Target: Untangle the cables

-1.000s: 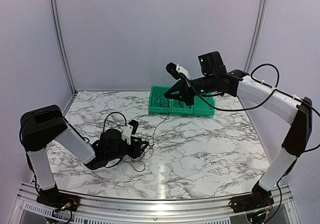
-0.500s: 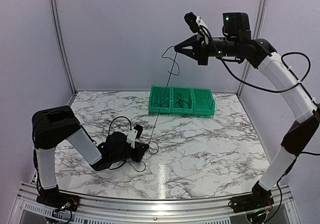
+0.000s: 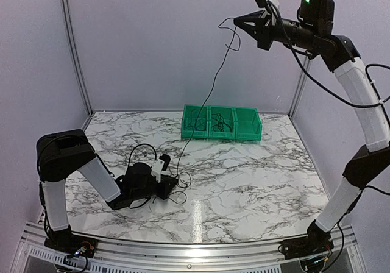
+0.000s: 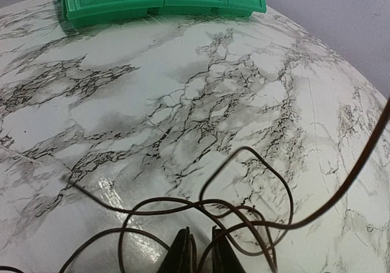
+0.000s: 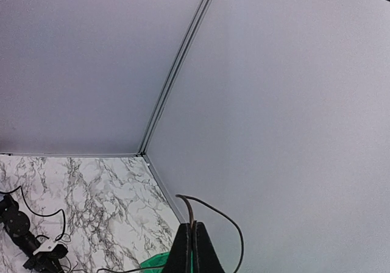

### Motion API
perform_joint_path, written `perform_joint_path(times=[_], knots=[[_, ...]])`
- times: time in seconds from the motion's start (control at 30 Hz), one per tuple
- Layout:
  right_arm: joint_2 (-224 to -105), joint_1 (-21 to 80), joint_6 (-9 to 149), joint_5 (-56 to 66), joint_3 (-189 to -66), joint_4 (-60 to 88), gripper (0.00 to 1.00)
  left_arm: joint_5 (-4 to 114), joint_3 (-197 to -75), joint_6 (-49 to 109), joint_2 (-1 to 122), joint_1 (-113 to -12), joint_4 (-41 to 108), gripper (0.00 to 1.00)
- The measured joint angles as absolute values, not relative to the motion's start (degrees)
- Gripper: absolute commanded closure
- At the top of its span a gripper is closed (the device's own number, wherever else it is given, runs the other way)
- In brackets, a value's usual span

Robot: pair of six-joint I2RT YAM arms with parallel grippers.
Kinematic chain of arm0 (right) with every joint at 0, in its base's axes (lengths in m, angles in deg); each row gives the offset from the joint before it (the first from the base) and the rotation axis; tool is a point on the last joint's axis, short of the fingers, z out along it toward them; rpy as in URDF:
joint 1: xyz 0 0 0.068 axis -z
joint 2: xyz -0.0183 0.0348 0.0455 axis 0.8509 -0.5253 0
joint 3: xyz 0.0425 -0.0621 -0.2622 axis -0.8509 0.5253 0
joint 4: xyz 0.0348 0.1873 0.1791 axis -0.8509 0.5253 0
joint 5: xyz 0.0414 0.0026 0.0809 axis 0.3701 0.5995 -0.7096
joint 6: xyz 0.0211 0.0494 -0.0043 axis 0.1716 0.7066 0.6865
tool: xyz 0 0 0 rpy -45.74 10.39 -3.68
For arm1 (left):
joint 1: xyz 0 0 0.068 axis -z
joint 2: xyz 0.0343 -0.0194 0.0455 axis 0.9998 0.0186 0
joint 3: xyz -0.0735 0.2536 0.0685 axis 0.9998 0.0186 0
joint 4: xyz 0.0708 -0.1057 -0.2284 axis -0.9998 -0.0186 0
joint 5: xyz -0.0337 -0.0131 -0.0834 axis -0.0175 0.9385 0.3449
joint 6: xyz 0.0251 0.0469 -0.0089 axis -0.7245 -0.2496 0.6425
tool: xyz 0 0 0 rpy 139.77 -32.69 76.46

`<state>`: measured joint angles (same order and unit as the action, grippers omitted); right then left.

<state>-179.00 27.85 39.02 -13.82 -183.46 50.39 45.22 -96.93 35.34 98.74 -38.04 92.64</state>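
Two pairs of fingers, three green bins [image 3: 221,123], one table [image 3: 262,175]. One strand of the cables [image 4: 241,212] is pinched between the right fingers [image 3: 239,22], pressed together overhead; its loops lie just ahead of the left fingers [image 3: 173,183], whose grip cannot be told.

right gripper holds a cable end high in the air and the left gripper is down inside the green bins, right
No: the left gripper is down on the marble table, well in front of the green bins, as the top external view shows. The right gripper does hold a cable end high in the air.
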Motion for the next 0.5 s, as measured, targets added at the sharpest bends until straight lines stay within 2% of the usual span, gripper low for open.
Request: perform_joint_path(times=[0.23, 0.5], knots=[[-179.0, 28.2, 37.9, -8.4, -185.3, 49.2, 1.0, 44.5, -94.9, 35.2, 97.1, -38.1, 92.5, 0.84], [-178.3, 33.4, 35.3, -1.5, -189.5, 45.9, 1.0, 43.3, -90.9, 35.5, 92.4, -40.2, 90.1, 0.89]])
